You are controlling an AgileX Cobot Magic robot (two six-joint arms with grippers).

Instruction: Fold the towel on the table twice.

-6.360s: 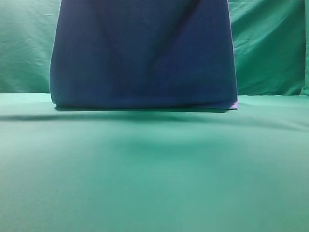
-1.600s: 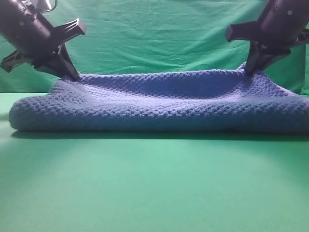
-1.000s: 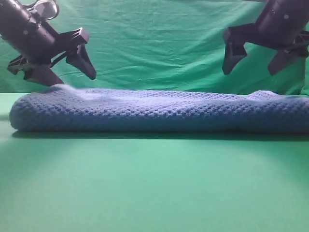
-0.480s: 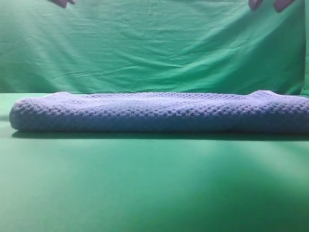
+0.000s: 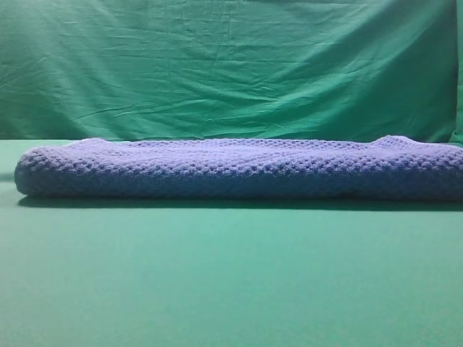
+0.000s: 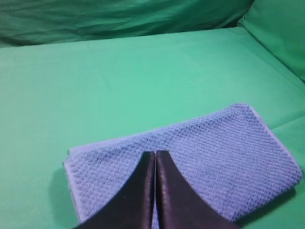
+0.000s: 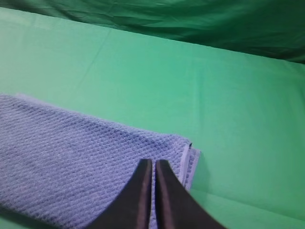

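Blue and bumpy, the towel (image 5: 239, 168) lies folded flat on the green counter (image 5: 231, 275). No words or labels can be read on anything.

The left end effector (image 6: 155, 160) hangs in the air above the towel and points forward and down. Its two black fingers (image 6: 143, 186) are pressed together, with nothing between them. The towel lies right under its tip and spreads out to both sides, more to the right. Bare green counter runs far ahead of it.

The right end effector (image 7: 153, 167) hangs above the towel in the same way. Its fingers (image 7: 167, 195) are together too, with only a thin line between them, and they hold nothing. The towel lies below it and to its left. The towel's right edge is just to its right, where a thin pale hem shows. Past that edge there is wide green counter.

A wrinkled green cloth (image 5: 231, 65) hangs behind the counter.
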